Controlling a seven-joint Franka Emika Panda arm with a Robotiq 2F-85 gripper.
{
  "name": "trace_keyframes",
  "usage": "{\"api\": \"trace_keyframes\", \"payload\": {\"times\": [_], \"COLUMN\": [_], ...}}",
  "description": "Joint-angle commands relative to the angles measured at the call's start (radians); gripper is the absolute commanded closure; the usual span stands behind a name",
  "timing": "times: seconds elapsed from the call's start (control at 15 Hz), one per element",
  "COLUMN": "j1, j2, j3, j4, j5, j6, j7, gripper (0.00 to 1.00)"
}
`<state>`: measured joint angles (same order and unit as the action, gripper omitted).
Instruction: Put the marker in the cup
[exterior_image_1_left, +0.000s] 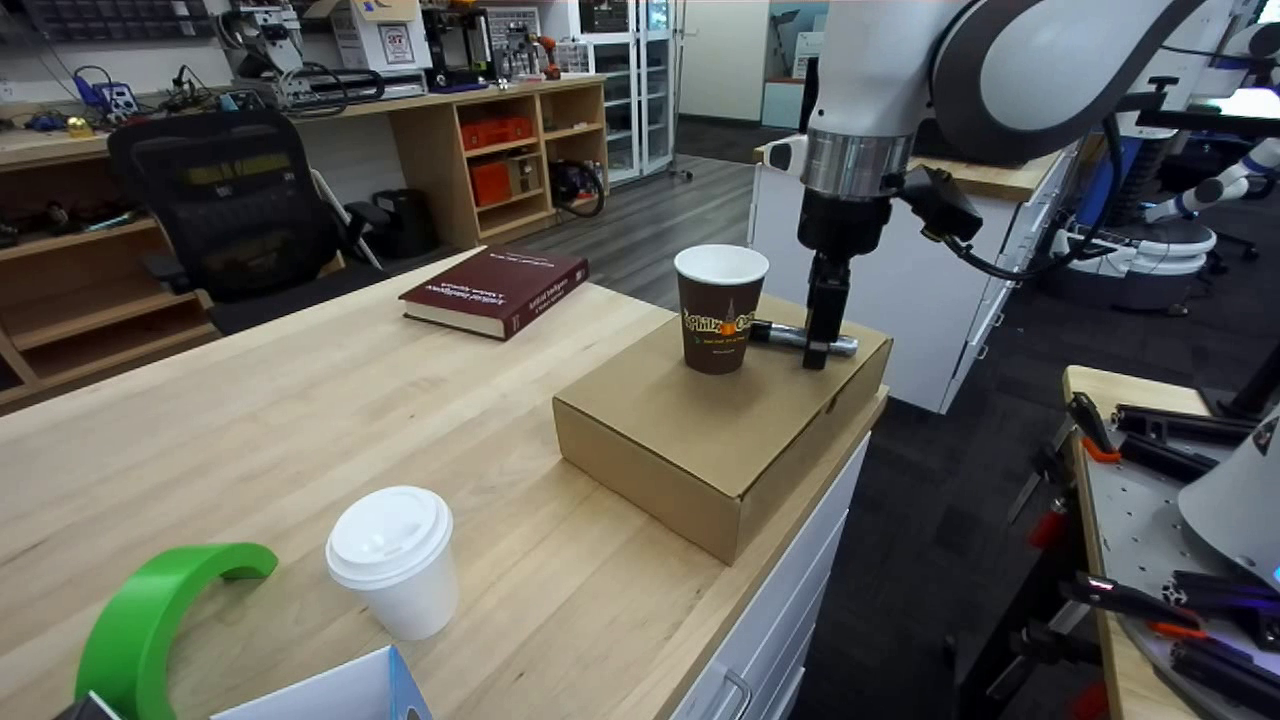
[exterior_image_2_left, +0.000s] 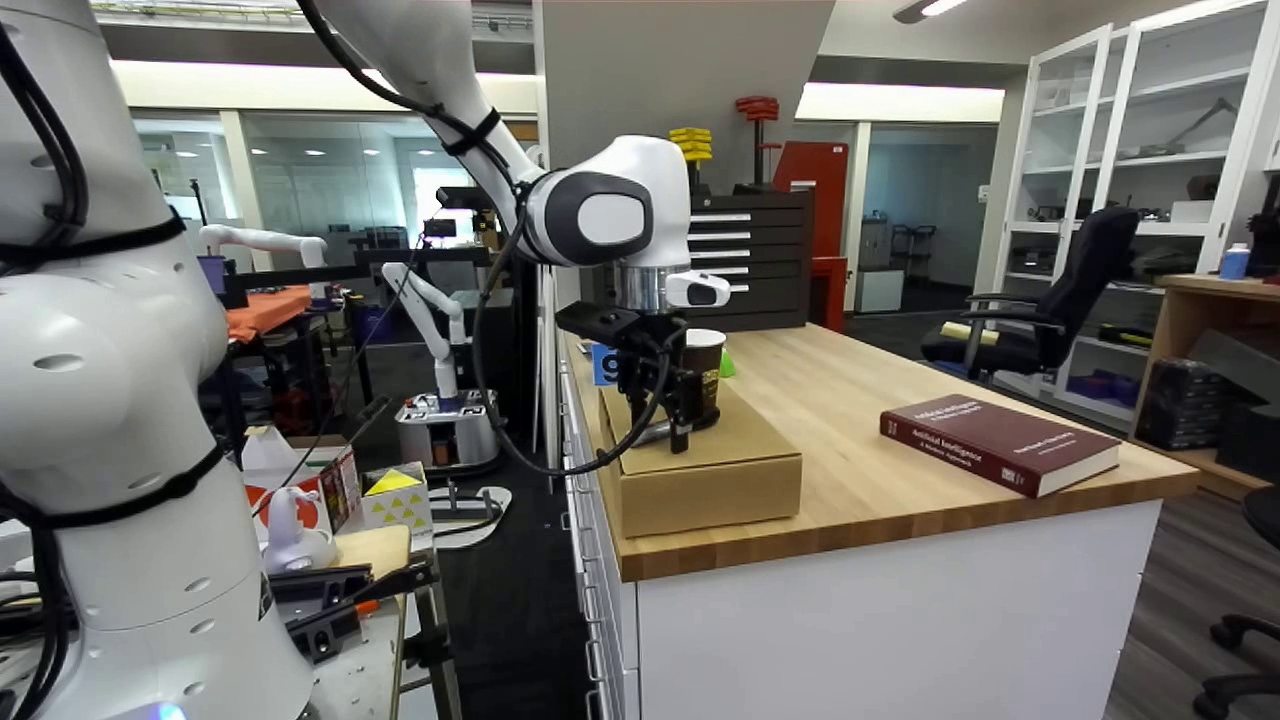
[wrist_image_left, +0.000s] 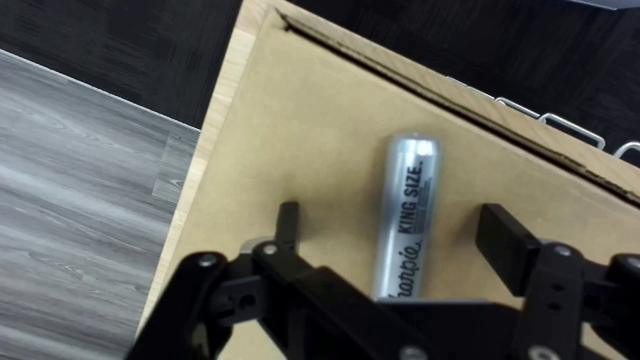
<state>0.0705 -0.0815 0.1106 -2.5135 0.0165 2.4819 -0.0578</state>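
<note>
The marker (wrist_image_left: 407, 215) is a thick silver Sharpie lying flat on a cardboard box (exterior_image_1_left: 650, 410). In an exterior view its dark cap end (exterior_image_1_left: 763, 332) points towards the cup. The cup (exterior_image_1_left: 718, 318) is dark brown with a pale rim and stands upright on the same box, beside the marker. It also shows in an exterior view (exterior_image_2_left: 711, 378), partly behind the gripper. My gripper (wrist_image_left: 390, 217) is open, low over the box, with one finger on each side of the marker and a gap to both. In the wrist view the marker's cap end is hidden by the gripper, and the cup is out of view.
A white lidded cup (exterior_image_1_left: 395, 565), a green arch (exterior_image_1_left: 150, 620) and a blue-and-white box (exterior_image_1_left: 330, 690) stand on the wooden table. A dark red book (exterior_image_1_left: 495, 288) lies at the far end. The box sits near the table's edge, above white drawers (exterior_image_1_left: 790, 620).
</note>
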Motion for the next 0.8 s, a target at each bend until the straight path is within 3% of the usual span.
{"api": "trace_keyframes", "payload": {"times": [0.0, 0.53, 0.6, 0.73], "j1": [0.012, 0.022, 0.021, 0.011], "j2": [-0.016, -0.077, -0.087, -0.111], "j3": [0.000, 0.003, 0.000, -0.006], "j4": [-0.018, -0.027, -0.029, -0.031], "j5": [-0.008, 0.019, 0.021, 0.003], "j6": [0.046, 0.020, 0.015, -0.001], "j7": [0.064, 0.104, 0.104, 0.119], "gripper": [0.39, 0.93, 0.98, 0.94]}}
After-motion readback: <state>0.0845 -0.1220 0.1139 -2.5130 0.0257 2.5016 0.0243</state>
